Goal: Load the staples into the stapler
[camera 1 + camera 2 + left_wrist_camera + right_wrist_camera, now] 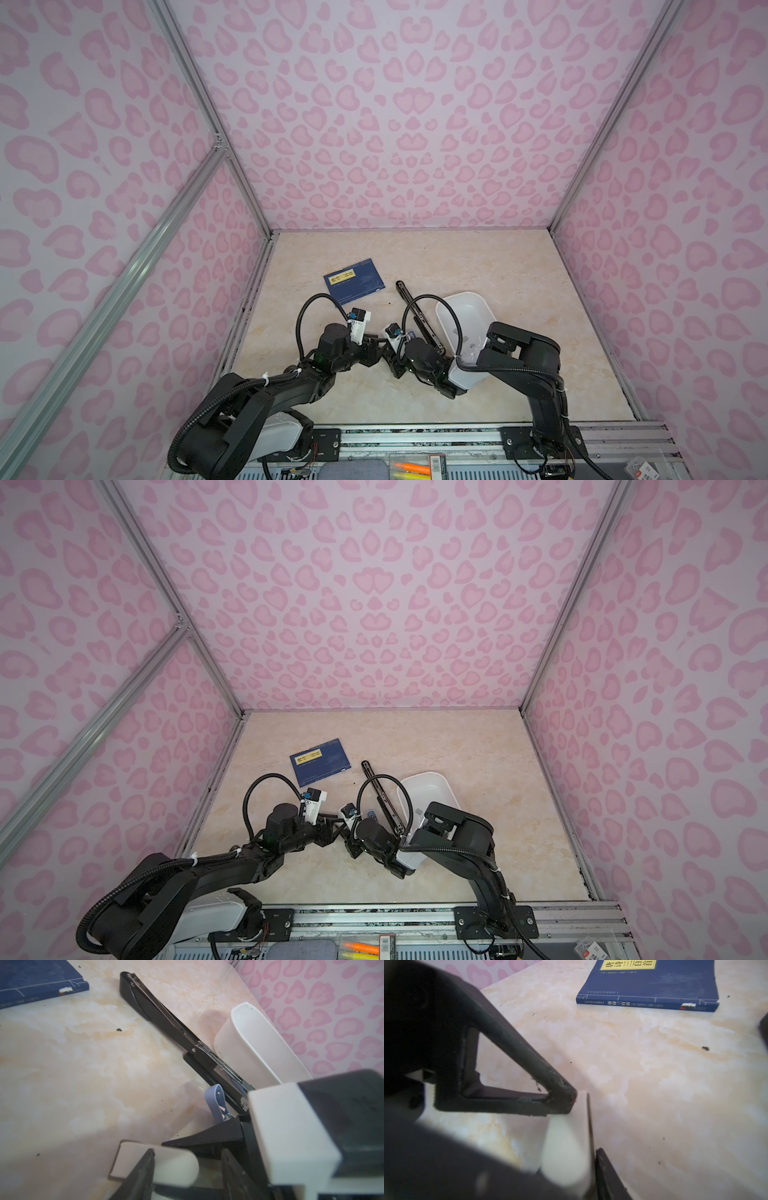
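A long black stapler (417,313) lies opened flat on the table beside the white bin, its metal rail (226,1068) bare. Both grippers meet just left of it around a small white stapler (172,1165) with a dark base. My left gripper (189,1153) is open, one finger crossing the white body and a gap before the other. The white stapler (564,1147) also stands between the jaws of my right gripper (566,1159). One right finger (606,1167) lies against its base; the other is blurred. A tiny grey piece (419,811) in the bin may be staples.
The white bin (478,305) stands right of the black stapler, under my right arm. A blue book (355,280) lies at the back left. A small blue item (216,1101) rests by the black stapler's near end. Pink patterned walls close three sides.
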Robot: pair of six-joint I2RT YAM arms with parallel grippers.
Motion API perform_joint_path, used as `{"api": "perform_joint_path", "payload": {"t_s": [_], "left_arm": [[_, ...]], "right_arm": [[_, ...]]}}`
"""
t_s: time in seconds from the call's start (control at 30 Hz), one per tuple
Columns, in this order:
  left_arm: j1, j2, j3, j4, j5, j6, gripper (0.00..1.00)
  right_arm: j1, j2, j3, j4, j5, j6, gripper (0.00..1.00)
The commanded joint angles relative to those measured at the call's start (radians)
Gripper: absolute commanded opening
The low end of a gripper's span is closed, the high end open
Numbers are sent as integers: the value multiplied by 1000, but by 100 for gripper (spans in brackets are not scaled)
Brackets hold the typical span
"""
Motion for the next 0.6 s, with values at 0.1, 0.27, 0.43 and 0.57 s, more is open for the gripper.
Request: {"api": "perform_joint_path", "payload": {"t_s": [0.1, 0.27, 0.43, 0.57], "left_arm": [[-1, -32, -5, -12, -101, 14, 53], [-1, -11, -5, -18, -160, 17, 52], [-1, -19, -16, -15, -210, 9, 49], [-1, -32, -20, -29, -231, 19, 49]], "right_arm": [[1, -47, -52, -19, 25, 10, 50], [1, -119, -106, 5, 28, 16, 53], [2, -208, -157, 16, 44, 12, 50], [4, -264, -161, -10, 50, 7, 42]]}}
